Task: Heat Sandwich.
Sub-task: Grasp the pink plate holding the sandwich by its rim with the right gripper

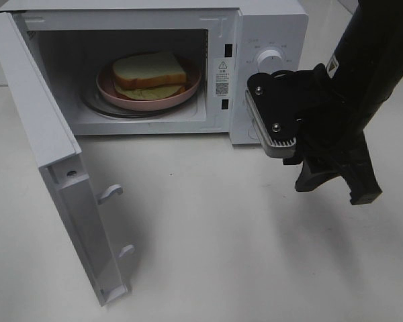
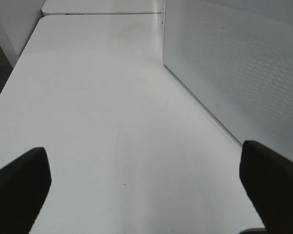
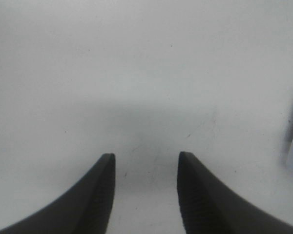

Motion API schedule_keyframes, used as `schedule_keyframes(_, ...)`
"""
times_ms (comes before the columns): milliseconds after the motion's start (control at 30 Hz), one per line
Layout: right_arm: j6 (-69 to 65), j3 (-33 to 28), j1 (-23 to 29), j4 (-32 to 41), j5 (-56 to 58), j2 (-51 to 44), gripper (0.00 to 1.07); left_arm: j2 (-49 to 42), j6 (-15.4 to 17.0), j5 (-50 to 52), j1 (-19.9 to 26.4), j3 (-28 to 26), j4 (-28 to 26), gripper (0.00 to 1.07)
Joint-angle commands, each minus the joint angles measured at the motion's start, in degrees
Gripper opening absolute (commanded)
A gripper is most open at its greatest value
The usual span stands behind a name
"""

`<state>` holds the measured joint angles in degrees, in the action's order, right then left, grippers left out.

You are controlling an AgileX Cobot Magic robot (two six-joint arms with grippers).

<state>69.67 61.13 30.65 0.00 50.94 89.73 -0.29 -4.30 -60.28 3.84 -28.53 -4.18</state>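
Observation:
The sandwich (image 1: 150, 72), white bread with a brown crust and pale green filling, lies on a round pink plate (image 1: 188, 90) inside the open white microwave (image 1: 269, 27). My right gripper (image 1: 334, 191) hangs in front of the microwave's control panel, to the right of the cavity, fingers pointing down. In the right wrist view it (image 3: 145, 155) is open and empty above the white table. My left gripper (image 2: 141, 148) is wide open and empty over the table, beside the microwave's perforated side wall (image 2: 234, 63). It is out of the exterior view.
The microwave door (image 1: 54, 168) stands swung open at the left, reaching toward the front of the white table (image 1: 221, 235). A round dial (image 1: 270, 59) sits on the control panel, just above my right wrist.

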Motion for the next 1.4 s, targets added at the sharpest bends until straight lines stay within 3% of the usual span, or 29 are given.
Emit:
schedule_keyframes(33, 0.6, 0.2, 0.2, 0.0, -0.7, -0.6, 0.55, -1.4, 0.2, 0.8, -0.1, 0.2, -0.5, 1.01)
schedule_keyframes(133, 0.6, 0.2, 0.2, 0.0, -1.1, -0.6, 0.62, -1.4, 0.2, 0.8, -0.1, 0.2, -0.5, 1.01)
schedule_keyframes(300, -2.1, 0.2, 0.2, 0.0, -0.8, -0.6, 0.83, -1.4, 0.2, 0.8, -0.1, 0.2, -0.5, 1.01)
schedule_keyframes(433, -5.4, 0.2, 0.2, -1.0, 0.4, -0.6, 0.88, -1.4, 0.2, 0.8, -0.1, 0.2, -0.5, 1.01)
schedule_keyframes(900, -8.2, 0.2, 2.9, -8.7, -3.2, -0.6, 0.87, -1.4, 0.2, 0.8, -0.1, 0.2, -0.5, 1.01)
schedule_keyframes(1400, -4.5, 0.2, 4.4, -9.6, -13.6, -0.3, 0.86, -1.4, 0.2, 0.8, -0.1, 0.2, -0.5, 1.01)
